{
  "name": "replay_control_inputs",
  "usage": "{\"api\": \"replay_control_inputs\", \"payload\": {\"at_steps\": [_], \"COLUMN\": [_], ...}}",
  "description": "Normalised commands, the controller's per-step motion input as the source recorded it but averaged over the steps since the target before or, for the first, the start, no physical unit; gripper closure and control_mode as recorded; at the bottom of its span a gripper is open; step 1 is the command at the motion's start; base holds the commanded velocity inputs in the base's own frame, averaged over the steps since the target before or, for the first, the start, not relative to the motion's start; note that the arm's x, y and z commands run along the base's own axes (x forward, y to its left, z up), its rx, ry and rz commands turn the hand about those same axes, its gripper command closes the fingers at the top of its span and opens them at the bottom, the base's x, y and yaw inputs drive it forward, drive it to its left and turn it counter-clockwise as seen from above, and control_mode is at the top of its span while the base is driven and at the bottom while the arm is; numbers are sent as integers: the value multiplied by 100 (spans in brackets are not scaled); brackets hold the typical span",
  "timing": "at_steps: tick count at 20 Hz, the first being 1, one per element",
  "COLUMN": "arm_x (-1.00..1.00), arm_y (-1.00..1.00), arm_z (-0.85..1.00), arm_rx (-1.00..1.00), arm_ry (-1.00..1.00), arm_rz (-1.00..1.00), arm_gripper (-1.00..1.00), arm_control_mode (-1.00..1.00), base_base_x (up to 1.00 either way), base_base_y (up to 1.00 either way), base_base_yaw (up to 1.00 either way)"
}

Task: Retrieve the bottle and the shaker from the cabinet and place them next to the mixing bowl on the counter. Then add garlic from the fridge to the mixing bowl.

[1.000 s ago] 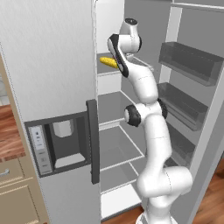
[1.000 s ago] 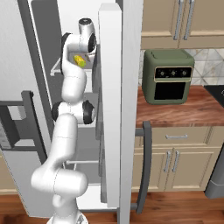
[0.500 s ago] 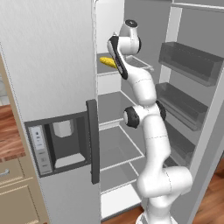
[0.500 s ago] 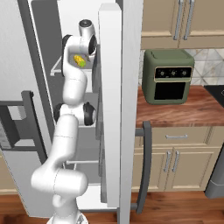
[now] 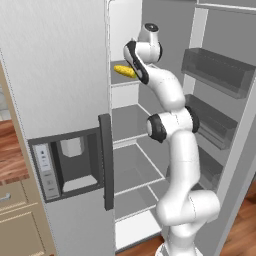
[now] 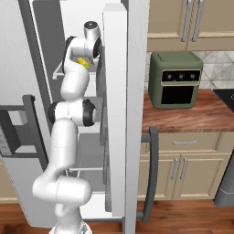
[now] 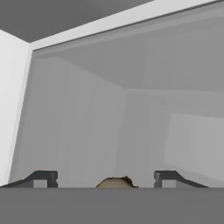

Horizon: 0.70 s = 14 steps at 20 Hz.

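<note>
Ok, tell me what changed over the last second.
Only the arm has visibly moved. The arm reaches onto the upper shelf of the open fridge in a slightly changed pose, and the yellow item beside it lies where it was. The pincer stands open, with a tan lump between its tips, not gripped.

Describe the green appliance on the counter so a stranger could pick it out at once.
Start at the open fridge, then look to the reddish-brown counter beside it, under the tan wall cabinets. The appliance stands there against the tiles. It is a boxy olive-green oven with a black window and small knobs above it, the one green thing among wood tones.
</note>
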Motion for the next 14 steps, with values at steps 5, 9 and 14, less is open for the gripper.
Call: {"api": "replay_control_inputs", "payload": {"at_steps": [5, 9, 14], "arm_x": [12, 0, 0], "arm_y": [0, 0, 0], "arm_z": [51, 13, 0], "arm_rx": [-3, -4, 0], "arm_ry": [22, 1, 0], "arm_rz": [0, 0, 0], "arm_gripper": [-100, -100, -100], "arm_control_mode": [-100, -100, -100], "base_base_x": [0, 0, 0], "base_base_y": [0, 0, 0], "base_base_yaw": [0, 0, 0]}}
